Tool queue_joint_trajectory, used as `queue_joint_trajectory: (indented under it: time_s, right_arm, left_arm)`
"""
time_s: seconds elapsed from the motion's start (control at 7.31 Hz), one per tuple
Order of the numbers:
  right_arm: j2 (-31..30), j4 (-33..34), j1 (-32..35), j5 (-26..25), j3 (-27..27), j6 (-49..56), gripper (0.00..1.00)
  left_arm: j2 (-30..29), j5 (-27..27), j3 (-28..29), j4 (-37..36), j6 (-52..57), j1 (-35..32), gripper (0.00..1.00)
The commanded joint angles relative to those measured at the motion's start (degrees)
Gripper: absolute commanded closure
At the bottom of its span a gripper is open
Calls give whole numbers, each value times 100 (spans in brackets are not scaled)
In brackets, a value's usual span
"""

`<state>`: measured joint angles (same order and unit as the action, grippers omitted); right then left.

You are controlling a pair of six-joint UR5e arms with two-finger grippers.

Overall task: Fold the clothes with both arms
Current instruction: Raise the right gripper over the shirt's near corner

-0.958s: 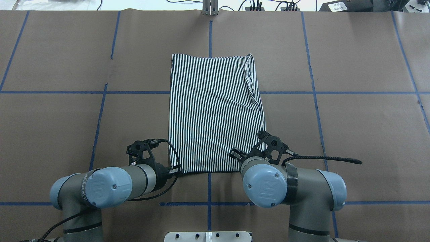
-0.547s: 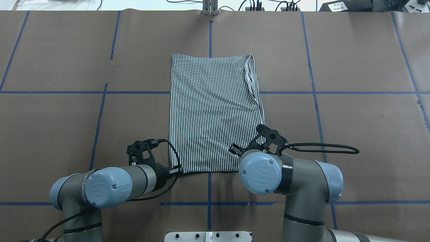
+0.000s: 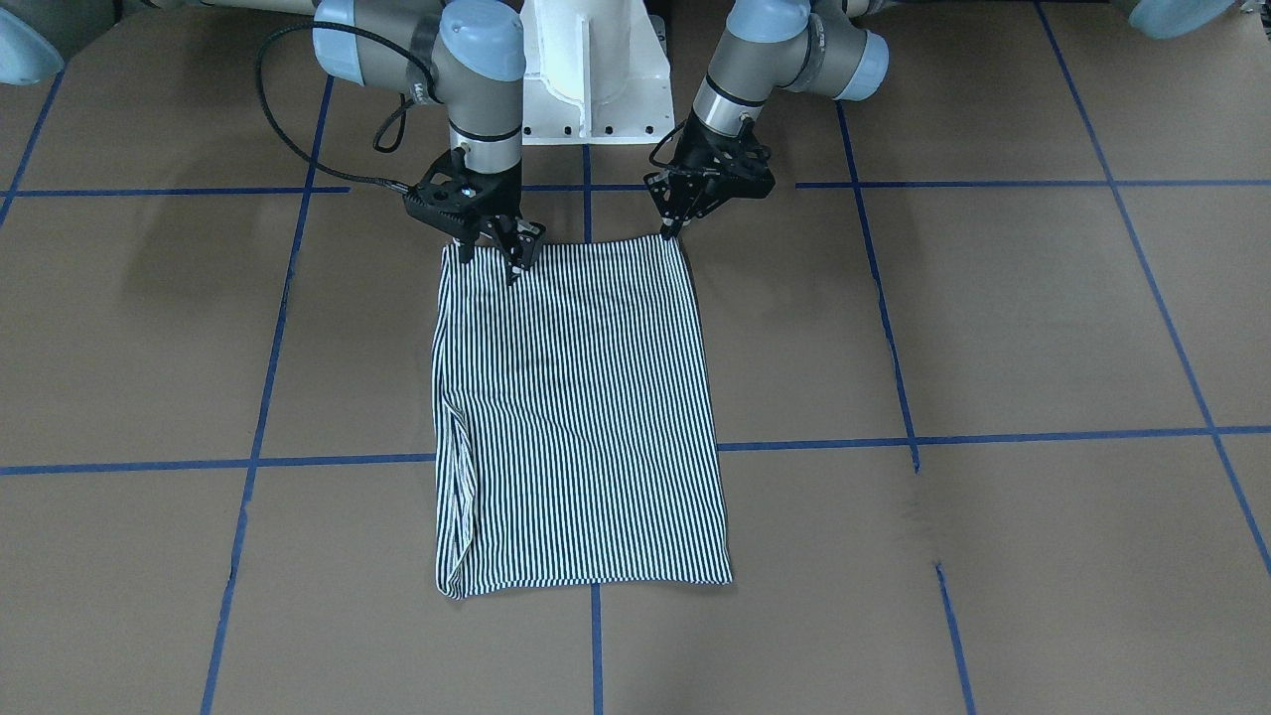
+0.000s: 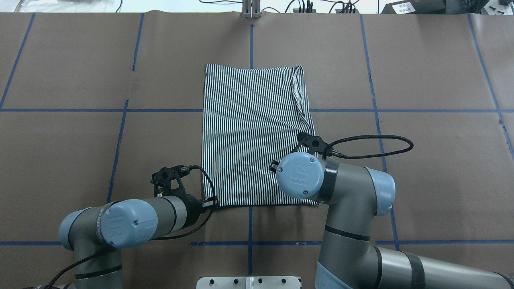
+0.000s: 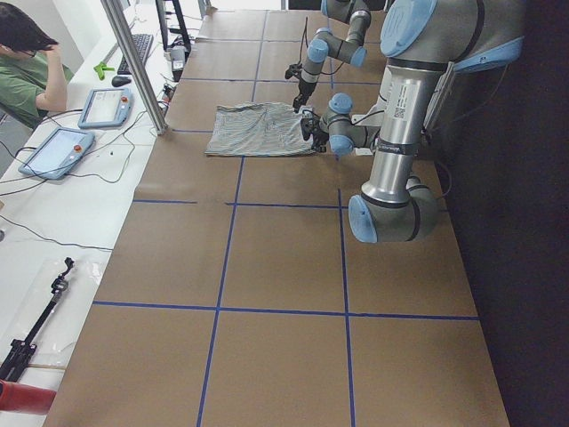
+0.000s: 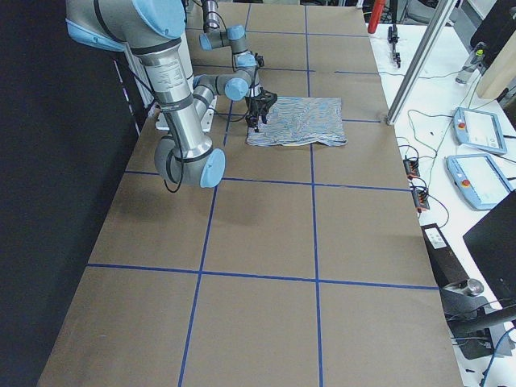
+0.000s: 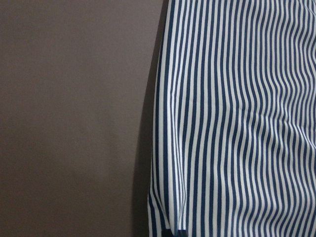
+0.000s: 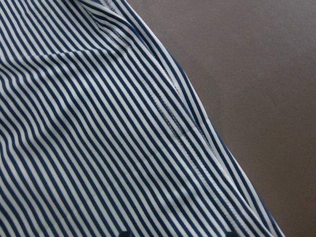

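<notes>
The striped shirt (image 4: 253,132) lies folded into a flat rectangle on the brown table, collar hidden; it also shows in the front view (image 3: 576,417). My left gripper (image 3: 674,230) is shut on the shirt's near left corner, low at the table (image 4: 209,204). The left wrist view shows that corner edge (image 7: 168,197) slightly raised. My right gripper (image 3: 492,256) is open, fingers apart, just above the shirt's near right corner. In the overhead view its own wrist (image 4: 299,174) hides it. The right wrist view is mostly filled with striped cloth (image 8: 98,138).
The white pedestal base (image 3: 586,70) stands right behind the shirt's near edge. Blue tape lines (image 4: 120,110) grid the brown table. A metal post (image 4: 251,10) stands at the far edge. An operator (image 5: 27,62) and tablets (image 5: 53,151) are beyond the far side.
My right arm has swung forward and left, bringing its wrist over the shirt's near right corner. The left arm and the shirt have not moved.
</notes>
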<state>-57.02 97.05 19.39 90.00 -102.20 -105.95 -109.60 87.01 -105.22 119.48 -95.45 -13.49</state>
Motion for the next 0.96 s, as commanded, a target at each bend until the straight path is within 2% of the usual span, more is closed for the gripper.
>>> queue_joint_trajectory:
  time_s: [0.0,0.82]
  right_arm:
    - [77,-2,-49,17,165,4,30]
    - [-28,-19,-208,-9,130,22,33]
  left_arm:
    - [0,0,2,-4,0,4,100]
    - [0,-9,2,-4,0,4,100]
